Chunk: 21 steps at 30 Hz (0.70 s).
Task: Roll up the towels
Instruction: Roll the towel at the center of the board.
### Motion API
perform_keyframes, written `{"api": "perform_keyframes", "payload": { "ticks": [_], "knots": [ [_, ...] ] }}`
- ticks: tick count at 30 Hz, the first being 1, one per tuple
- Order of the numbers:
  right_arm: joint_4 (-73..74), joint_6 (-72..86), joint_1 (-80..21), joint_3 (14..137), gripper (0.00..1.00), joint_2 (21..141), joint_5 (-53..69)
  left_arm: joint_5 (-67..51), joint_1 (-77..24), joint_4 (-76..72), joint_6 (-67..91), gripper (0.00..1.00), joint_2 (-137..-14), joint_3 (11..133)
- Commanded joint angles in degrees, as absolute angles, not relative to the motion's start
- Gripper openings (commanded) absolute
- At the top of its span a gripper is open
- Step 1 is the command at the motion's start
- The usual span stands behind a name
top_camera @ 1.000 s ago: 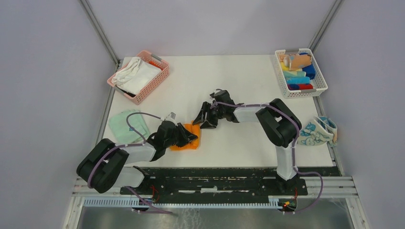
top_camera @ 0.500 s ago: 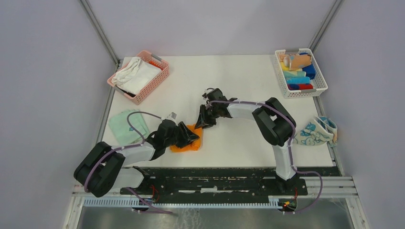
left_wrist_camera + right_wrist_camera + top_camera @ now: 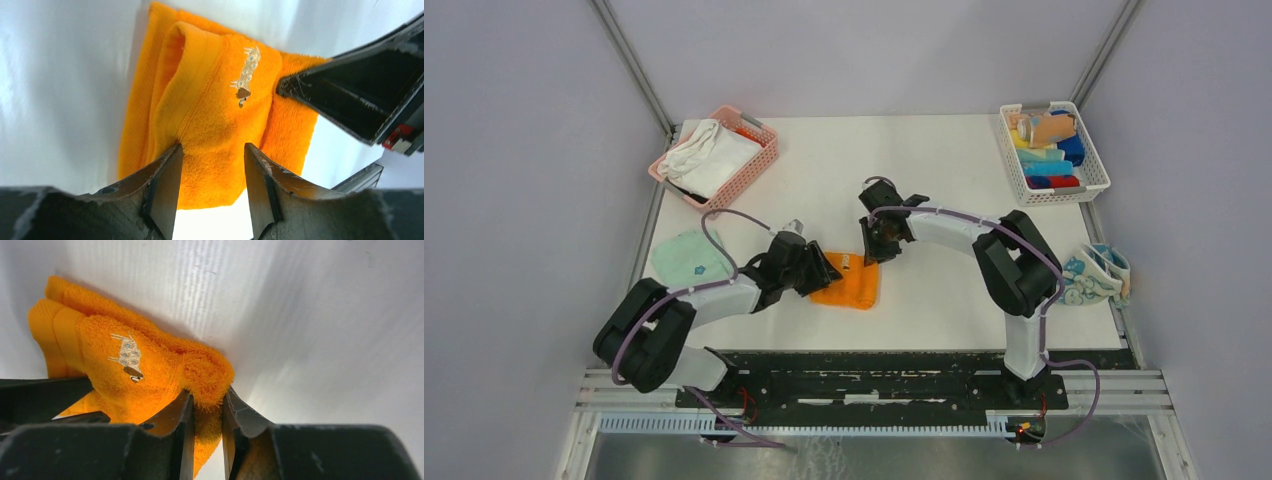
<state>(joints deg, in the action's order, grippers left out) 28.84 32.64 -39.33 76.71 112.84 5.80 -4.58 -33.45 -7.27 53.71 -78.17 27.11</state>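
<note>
Watching the small orange terry-cloth towel (image 3: 852, 285): it lies loosely folded on the white table (image 3: 944, 190), near the front edge and midway between the two arms, with a little embroidered mark (image 3: 246, 70) facing up. The right gripper (image 3: 207, 401) has its jaws nipped down on one fluffy corner, the pile bunching between them, so that one has a hold. The left gripper (image 3: 210, 157) sits at the opposite end with its jaws parted, astride the folded layers and, as far as I can see, not squeezing them. This cloth looks light, soft and utterly limp. It won't hold a shape by itself, but the layers will likely stay lying on each other when they're let go. The nap should give decent friction, so slipping out of the fingers seems unlikely. The best place to take it, I'd say, is the hemmed edge, catching every layer at once, with the far corner pinned so the roll stays tight. A mint green towel (image 3: 686, 262) lies flat off to the left.
</note>
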Motion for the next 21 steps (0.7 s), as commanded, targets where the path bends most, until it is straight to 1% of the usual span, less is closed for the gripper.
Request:
{"api": "perform_keyframes", "payload": {
  "ticks": [1,6,9,11,15,17,21],
  "knots": [
    [36.91,29.02,-39.02,77.98,0.22,110.60,-4.40,-0.35,-33.22,-5.95,46.16,0.55,-83.49,33.38],
    [39.96,31.66,-38.96,80.22,0.22,111.97,-6.74,4.39,-33.34,-2.25,41.13,0.54,-87.81,39.23],
    [41.51,33.96,-38.97,81.35,0.22,113.16,-7.27,7.13,-35.87,-1.33,39.69,0.56,-84.94,40.13],
    [41.66,35.52,-39.00,81.38,0.22,113.41,-7.47,13.68,-41.22,0.75,38.27,0.59,-81.90,41.38],
    [42.91,37.24,-38.99,82.69,0.23,114.60,-7.09,28.12,-53.69,4.41,36.39,0.61,-78.77,44.39],
    [43.58,37.38,-39.02,83.45,0.23,115.15,-6.76,34.56,-59.89,5.28,35.48,0.61,-79.12,45.89],
    [44.60,37.48,-38.94,84.64,0.24,115.89,-6.21,44.09,-68.08,5.69,31.94,0.61,-83.92,50.47]
  ]
}}
